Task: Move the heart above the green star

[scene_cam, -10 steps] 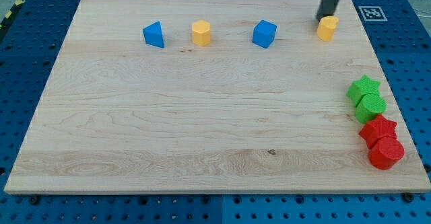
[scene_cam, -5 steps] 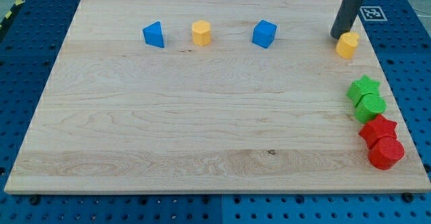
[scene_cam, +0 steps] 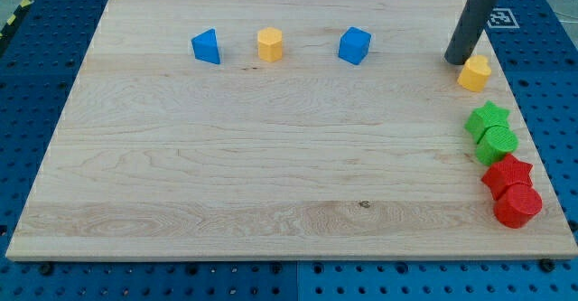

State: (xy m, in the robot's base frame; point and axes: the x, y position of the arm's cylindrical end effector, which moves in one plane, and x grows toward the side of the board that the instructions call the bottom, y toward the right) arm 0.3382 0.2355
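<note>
The yellow heart [scene_cam: 474, 73] lies near the board's right edge, just above the green star [scene_cam: 488, 117] with a small gap between them. My tip [scene_cam: 456, 61] touches the heart's upper left side; the dark rod rises from it toward the view's top. A green cylinder-like block [scene_cam: 498, 144] sits right below the star, touching it.
A red star [scene_cam: 508, 174] and a red cylinder [scene_cam: 517, 205] sit at the lower right edge. Along the top stand a blue triangular block [scene_cam: 207, 46], a yellow hexagonal block [scene_cam: 269, 44] and a blue cube [scene_cam: 355, 45]. The board's right edge [scene_cam: 522, 102] is close to the heart.
My tip has pushed the yellow heart right and down, from the top of the board to just above the green star. The other blocks have not moved.
</note>
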